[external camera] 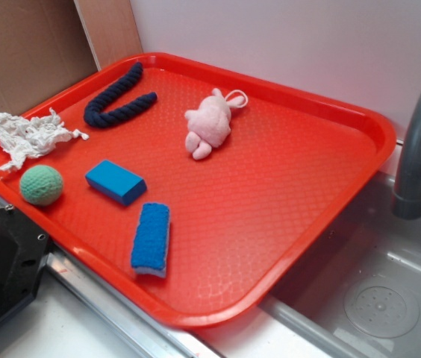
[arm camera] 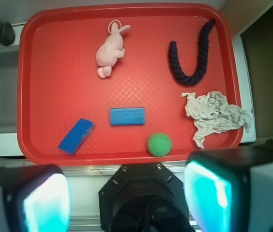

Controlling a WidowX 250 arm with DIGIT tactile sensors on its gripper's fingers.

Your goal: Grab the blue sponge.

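One sponge [arm camera: 76, 136] is lying ahead and left of the end effector [arm camera: 127, 195], its long axis running diagonally near the tray [arm camera: 39, 72] edge. The end effector is hanging wide open, gripping nothing.

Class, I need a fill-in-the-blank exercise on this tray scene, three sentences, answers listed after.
1. Every object lies on a ____ tray.
2. The blue sponge lies nearest the blue ____.
3. The plush bunny is ____ in colour.
Missing words: red; block; pink.
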